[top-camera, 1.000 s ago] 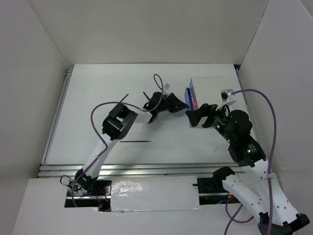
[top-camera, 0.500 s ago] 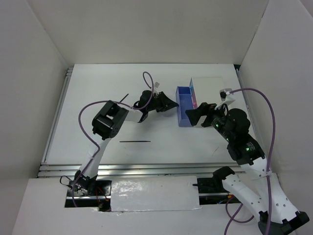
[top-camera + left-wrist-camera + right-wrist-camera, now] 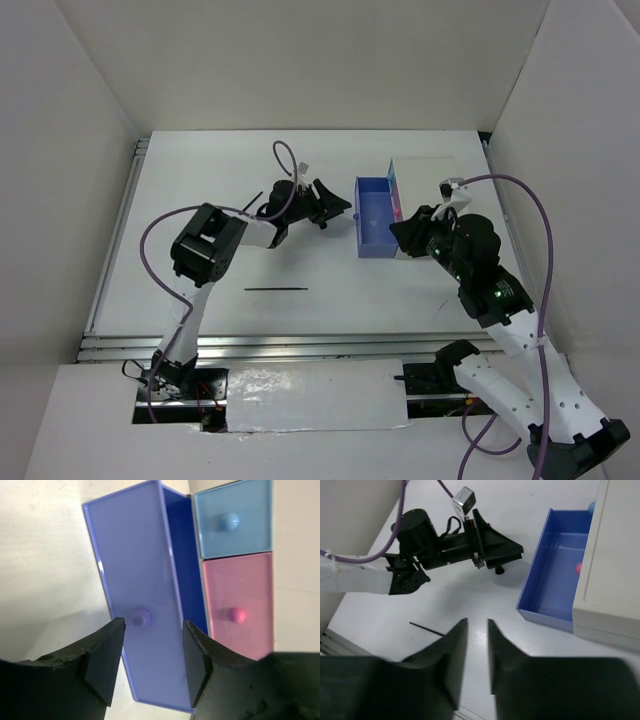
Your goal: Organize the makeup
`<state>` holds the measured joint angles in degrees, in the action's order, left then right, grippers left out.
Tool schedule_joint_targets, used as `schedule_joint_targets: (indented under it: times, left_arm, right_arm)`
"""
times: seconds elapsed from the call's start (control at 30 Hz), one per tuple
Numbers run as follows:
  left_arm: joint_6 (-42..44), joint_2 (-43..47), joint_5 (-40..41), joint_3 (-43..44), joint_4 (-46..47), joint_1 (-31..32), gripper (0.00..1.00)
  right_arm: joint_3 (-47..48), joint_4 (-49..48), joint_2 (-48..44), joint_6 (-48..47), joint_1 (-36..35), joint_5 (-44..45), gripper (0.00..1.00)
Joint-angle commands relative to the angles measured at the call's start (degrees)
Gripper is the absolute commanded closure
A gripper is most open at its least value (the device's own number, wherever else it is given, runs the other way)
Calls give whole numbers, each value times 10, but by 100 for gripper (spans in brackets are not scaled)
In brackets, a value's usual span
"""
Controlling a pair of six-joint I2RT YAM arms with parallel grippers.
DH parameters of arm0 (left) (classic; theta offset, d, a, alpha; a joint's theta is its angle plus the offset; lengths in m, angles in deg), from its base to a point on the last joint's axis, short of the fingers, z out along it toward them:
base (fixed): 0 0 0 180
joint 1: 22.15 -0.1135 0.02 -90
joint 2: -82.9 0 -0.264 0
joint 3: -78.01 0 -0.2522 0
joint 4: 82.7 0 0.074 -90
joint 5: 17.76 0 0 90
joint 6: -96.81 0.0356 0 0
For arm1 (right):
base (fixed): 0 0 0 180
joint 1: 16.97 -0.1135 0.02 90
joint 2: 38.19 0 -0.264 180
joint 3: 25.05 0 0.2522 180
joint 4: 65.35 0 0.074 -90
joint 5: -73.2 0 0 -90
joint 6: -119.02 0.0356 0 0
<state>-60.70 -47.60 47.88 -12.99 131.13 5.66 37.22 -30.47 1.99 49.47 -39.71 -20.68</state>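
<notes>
Drawer [image 3: 375, 218] – the blue one – is sitting pulled out of the white box [image 3: 428, 178], & it is looking bare inside. Left claw [image 3: 151, 624] is hanging just in front of it w/ its fingers wide apart, gripping nothing. The round knob [image 3: 140, 617] is showing between them, not touching as far as I can tell. Right claw [image 3: 477, 622] is hovering over the table [image 3: 200, 170] near the box, fingers only a little apart, nothing in them.

Makeup is not going in yet – one thin black pencil [image 3: 275, 289] is lying alone on the table, well apart from the drawer, & another thin black stick [image 3: 255, 199] is peeking out by the left arm. Other bits I can't see.

Next job, I think: pick up the stick by the left arm. Doing it well means coming straight down, fingers across the stick's middle, squeezing softly so it isn't rolling away, then laying it long-ways in the drawer.

Writing or brand names: none are showing that I can read.
</notes>
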Motion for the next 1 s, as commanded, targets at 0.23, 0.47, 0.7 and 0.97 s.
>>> schedule_joint_targets:
  times: [0.23, 0.47, 0.7, 0.97]
  left_arm:
    - [94, 172, 1, -31, -67, -15, 30]
    - [271, 375, 193, 13, -434, -26, 1]
    - [344, 533, 464, -26, -636, -50, 1]
    - [386, 344, 385, 50, -670, -181, 1]
  right_arm:
    - [30, -6, -3, -1, -4, -2, 62]
    - [46, -2, 17, 2, -4, -22, 36]
    - [43, -45, 60, 31, -7, -66, 15]
    - [64, -67, 74, 50, -11, -111, 6]
